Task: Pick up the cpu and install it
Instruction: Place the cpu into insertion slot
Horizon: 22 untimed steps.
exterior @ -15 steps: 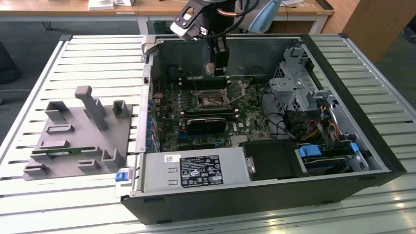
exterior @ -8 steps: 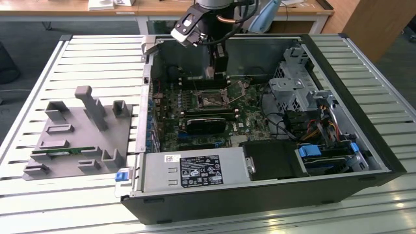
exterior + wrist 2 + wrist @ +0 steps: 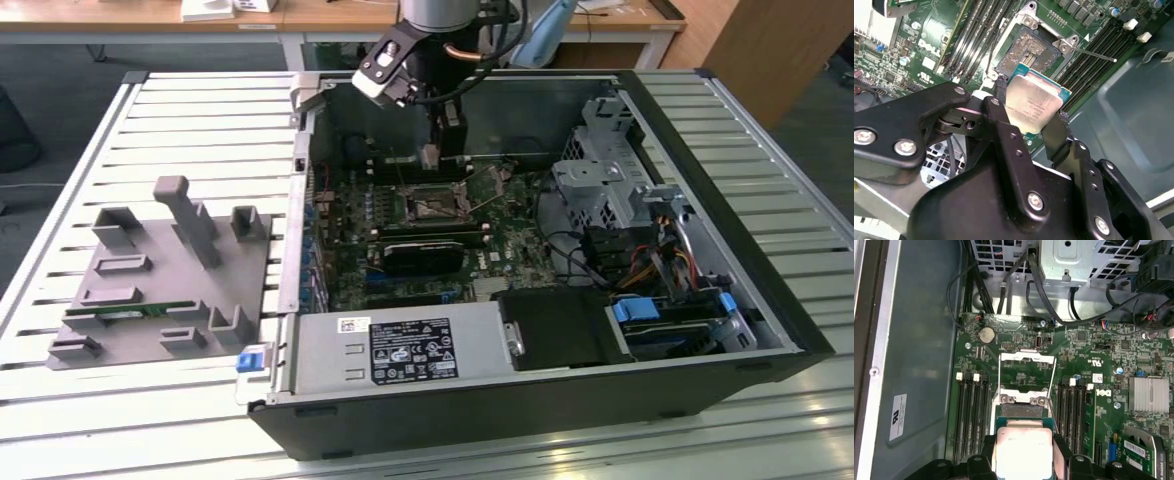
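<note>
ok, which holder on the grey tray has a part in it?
The low one toward the tray's near corner at the exterior view's left: a green memory stick lies in it. The others look bare.

Metal, plastic and board finishes in front of you

You are looking at the cpu (image 3: 1035, 100) showing a dull, faintly smudged silver metal top over a green board rim. The tool (image 3: 1029, 114) is showing matt black arms with shiny metal screws (image 3: 1035, 201). The motherboard (image 3: 1094, 347) is gleaming glossy green. The case (image 3: 919, 340) is reading as smooth grey sheet metal, the tray (image 3: 134, 290) as matt grey plastic, and the counter (image 3: 80, 400) as ribbed pale metal.
</note>
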Tool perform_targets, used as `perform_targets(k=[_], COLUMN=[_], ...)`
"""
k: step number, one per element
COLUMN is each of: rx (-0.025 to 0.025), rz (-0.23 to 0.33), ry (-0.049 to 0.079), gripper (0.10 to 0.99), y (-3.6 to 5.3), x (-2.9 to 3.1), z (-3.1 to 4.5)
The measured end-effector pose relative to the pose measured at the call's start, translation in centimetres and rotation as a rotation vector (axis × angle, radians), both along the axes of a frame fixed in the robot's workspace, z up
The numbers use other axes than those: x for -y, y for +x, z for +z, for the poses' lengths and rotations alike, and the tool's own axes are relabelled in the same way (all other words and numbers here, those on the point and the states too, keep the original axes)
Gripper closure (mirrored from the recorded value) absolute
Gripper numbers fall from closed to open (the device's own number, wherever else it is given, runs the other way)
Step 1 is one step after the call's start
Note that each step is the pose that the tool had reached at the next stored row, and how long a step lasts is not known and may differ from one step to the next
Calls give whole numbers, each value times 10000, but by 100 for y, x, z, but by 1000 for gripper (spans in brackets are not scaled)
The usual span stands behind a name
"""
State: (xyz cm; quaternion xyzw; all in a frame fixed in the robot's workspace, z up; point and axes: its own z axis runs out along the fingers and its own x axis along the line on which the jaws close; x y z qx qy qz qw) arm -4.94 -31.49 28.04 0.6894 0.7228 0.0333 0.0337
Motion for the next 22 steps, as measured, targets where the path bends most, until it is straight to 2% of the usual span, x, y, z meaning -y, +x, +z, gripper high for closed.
perform_targets(k=[3, 22], rx=[2, 1], rz=[0, -30], ry=[2, 1], gripper=[553, 553], y=[0, -1], x=[0, -3], z=[-18, -343])
